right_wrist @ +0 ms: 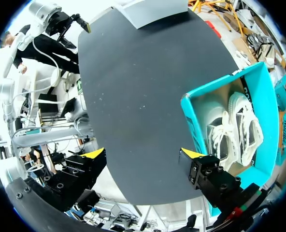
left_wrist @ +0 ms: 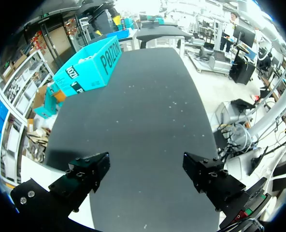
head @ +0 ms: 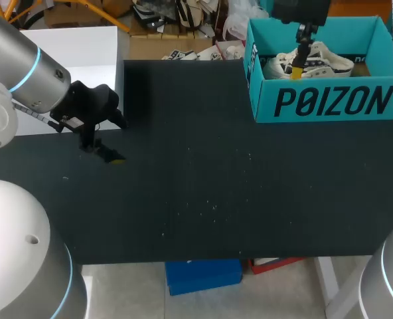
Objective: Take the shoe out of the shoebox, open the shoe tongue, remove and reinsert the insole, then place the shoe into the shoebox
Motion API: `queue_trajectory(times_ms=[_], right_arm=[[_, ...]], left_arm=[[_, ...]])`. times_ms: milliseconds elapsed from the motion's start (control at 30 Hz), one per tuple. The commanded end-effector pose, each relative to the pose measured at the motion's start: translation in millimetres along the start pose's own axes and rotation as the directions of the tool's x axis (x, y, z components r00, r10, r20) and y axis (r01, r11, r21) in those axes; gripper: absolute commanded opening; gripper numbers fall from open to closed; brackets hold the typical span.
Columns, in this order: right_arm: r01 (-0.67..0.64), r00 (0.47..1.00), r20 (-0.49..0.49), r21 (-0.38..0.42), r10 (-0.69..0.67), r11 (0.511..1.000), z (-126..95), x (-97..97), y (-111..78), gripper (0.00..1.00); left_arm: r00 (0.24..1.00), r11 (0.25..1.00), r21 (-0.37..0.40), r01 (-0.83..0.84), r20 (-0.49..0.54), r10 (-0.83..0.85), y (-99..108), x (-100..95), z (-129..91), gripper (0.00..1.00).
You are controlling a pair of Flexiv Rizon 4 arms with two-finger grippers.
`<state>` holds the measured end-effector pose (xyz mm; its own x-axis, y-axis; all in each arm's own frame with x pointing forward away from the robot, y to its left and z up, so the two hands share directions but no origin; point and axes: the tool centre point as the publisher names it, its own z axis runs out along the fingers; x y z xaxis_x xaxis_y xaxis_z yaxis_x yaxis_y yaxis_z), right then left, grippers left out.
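A white shoe with dark stripes (head: 309, 64) lies inside the teal shoebox (head: 329, 101) at the table's far right. My right gripper (head: 297, 66) hangs high over the table, beside the box. In the right wrist view its yellow-tipped fingers (right_wrist: 95, 153) stand wide apart with nothing between them; this gripper (right_wrist: 143, 154) is open, and the shoe (right_wrist: 232, 128) lies in the box (right_wrist: 189, 116) off to its side. My left gripper (head: 110, 154) sits low over the table's left part, far from the box. It (left_wrist: 145, 171) is open and empty, with the shoebox (left_wrist: 87, 65) far ahead.
The black table top (head: 203, 173) stretches bare between the two arms. The shoebox stands against the far right edge. My left arm (right_wrist: 61, 21) shows across the table in the right wrist view.
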<state>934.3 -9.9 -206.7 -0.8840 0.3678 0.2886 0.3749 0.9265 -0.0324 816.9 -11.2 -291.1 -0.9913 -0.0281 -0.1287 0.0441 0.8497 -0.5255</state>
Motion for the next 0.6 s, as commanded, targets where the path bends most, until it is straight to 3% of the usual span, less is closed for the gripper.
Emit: queue_trajectory(times_ms=[33,400,600], right_arm=[[0.005,0.538,0.843,-0.02,0.014,1.0,22,38.3,1.7,1.0],[0.005,0.645,0.764,-0.042,0.029,0.999,73,77.8,16.0,1.0],[0.028,0.772,0.636,-0.028,-0.004,0.999,101,80.9,27.7,1.0]], left_arm=[[1.0,1.0,0.002,-0.002,0.004,0.002,1,0.6,1,1.0],[1.0,1.0,0.002,-0.002,0.004,0.002,1,0.6,1,1.0],[1.0,1.0,0.002,-0.002,0.004,0.002,1,0.6,1,1.0]])
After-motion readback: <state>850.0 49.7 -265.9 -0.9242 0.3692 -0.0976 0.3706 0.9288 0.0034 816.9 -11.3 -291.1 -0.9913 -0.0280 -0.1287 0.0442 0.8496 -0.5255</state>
